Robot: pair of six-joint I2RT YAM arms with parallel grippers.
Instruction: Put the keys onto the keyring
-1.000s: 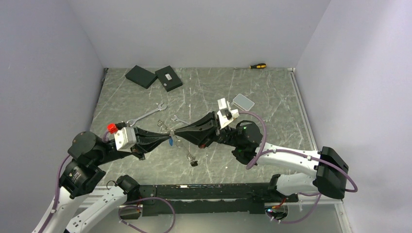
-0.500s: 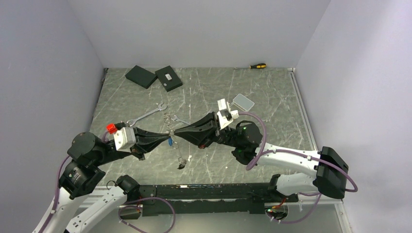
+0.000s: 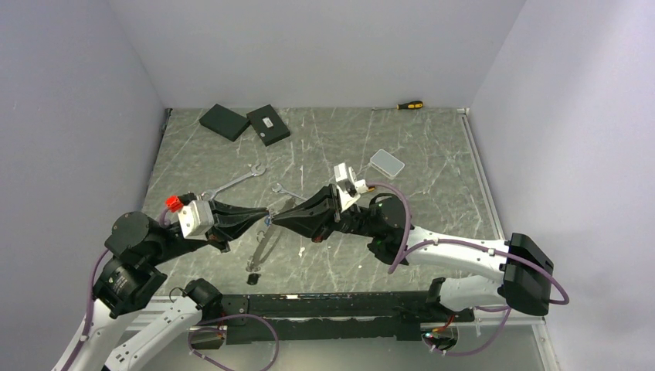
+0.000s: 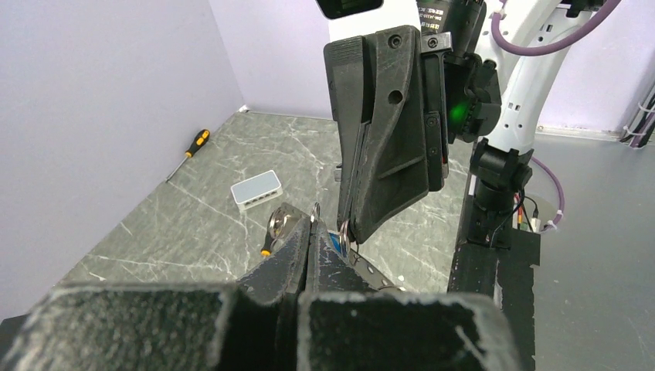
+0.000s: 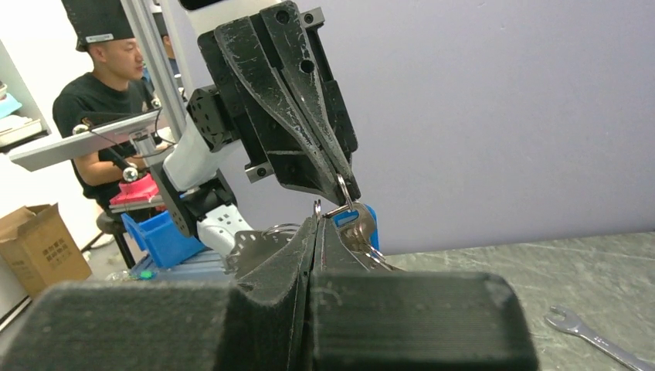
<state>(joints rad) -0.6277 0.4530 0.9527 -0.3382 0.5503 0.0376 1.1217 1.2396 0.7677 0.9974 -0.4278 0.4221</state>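
Two claws meet tip to tip above the bench [image 3: 432,154]: the left claw [image 3: 264,221] pinches the keyring [image 3: 259,249] from its left, the right claw [image 3: 273,220] from its right, both closed tight. The keys [image 5: 359,228] hang from the keyring; two spanners [image 3: 232,183] lie behind it.

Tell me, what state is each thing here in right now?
left gripper: shut, pinching the keyring.
right gripper: shut on the keyring too, tip to tip.
keyring: held in the air between both grippers.
key: hanging from the keyring.
large spanner: flat on the table, untouched.
small spanner: flat on the table, untouched.
screwdriver: lying at the table's far edge.
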